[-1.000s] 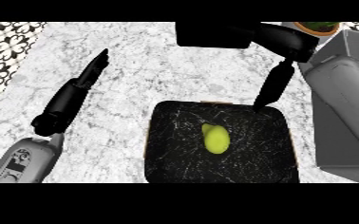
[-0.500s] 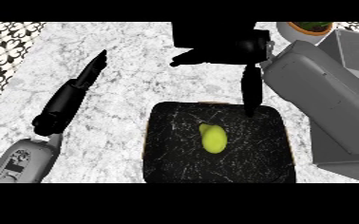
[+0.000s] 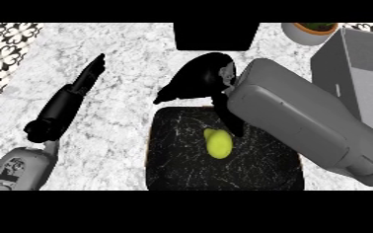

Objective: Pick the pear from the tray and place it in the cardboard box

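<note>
- The left hand (image 3: 73, 96) lies on the marble counter (image 3: 138, 59) at the view's left, fingers straight and relaxed, holding nothing, well apart from the work.
- The tray (image 3: 175, 168), dark and square, sits to that hand's right; the pear (image 3: 218, 144) lies in it, just below the right hand's fingers.
- The right hand (image 3: 204, 79) hangs over the tray's far edge, fingers extended downward and released, one finger reaching nearly to the pear; contact cannot be told.
- The step in hand looks like the reach for the pick; next the fingers must close round the pear.
- The cardboard box (image 3: 216, 35) appears as a grey shape beside the right arm.
</note>
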Tool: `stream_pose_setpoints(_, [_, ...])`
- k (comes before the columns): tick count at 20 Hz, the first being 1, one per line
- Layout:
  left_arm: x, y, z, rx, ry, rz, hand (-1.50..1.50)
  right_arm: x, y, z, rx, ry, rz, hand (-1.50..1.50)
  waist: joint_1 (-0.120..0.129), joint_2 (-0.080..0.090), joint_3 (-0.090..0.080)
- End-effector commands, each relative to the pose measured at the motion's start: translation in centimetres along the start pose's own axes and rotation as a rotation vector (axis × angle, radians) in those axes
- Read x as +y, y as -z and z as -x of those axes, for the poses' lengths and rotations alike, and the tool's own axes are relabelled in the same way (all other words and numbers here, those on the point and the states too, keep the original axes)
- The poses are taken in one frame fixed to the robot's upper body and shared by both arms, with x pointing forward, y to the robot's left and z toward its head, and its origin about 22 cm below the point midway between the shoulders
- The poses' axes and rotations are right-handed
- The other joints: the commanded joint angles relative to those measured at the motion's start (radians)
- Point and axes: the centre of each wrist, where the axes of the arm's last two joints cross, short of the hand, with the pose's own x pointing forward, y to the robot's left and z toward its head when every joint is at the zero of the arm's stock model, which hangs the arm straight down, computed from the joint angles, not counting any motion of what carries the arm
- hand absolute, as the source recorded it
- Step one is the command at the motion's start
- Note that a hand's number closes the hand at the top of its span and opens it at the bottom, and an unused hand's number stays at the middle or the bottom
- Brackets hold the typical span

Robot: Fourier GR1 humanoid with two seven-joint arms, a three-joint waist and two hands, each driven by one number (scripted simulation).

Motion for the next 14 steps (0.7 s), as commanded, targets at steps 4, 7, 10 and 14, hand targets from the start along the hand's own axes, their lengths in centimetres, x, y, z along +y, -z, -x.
stream_pose_setpoints(4, [-0.2,-0.2,0.4,0.003,0.006,-0.015,0.0,0.1,1.0,-2.1,0.087,-0.052,-0.106,-1.5,-0.008,0.0,0.0])
stream_pose_setpoints(7, [-0.9,-0.2,-1.5,-0.001,-0.002,-0.003,0.0,2.1,2.7,-3.1,0.094,-0.023,-0.123,-1.5,-0.009,-0.003,0.001])
stream_pose_setpoints(10, [-0.2,-0.8,0.8,0.01,0.013,-0.015,0.0,2.2,2.8,-4.2,0.099,-0.025,-0.134,-1.5,-0.013,-0.002,0.0])
stream_pose_setpoints(14, [1.0,0.3,-0.3,0.019,-0.005,-0.018,0.0,4.9,3.3,-4.7,0.15,-0.089,-0.108,-1.5,-0.011,0.001,0.001])
